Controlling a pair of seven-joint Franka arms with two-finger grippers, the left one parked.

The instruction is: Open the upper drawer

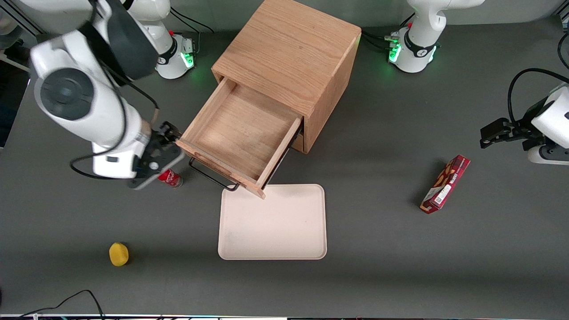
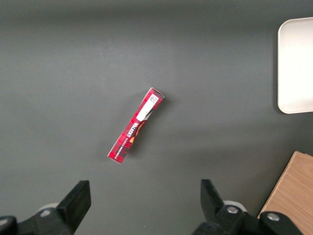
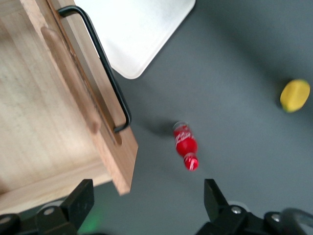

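upper drawer (image 1: 242, 138): pulled well out of the wooden cabinet (image 1: 293, 58), interior bare, black bar handle (image 1: 212, 177) on its front, front corner over the edge of the cream tray (image 1: 273, 222). claw (image 1: 166, 133): released, fingers spread, holding nothing, just beside the drawer's corner toward the working arm's end. red bottle (image 1: 170, 178): on the grey worktop (image 1: 378, 249) beneath the claw. yellow object (image 1: 118, 254): nearer the front camera. red box (image 1: 446, 184): toward the parked arm's end.

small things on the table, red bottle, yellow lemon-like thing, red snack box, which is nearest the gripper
The small red bottle: it lies just beside the right arm's open gripper, next to the pulled-out upper drawer. The yellow round object and red box lie clearly farther off.
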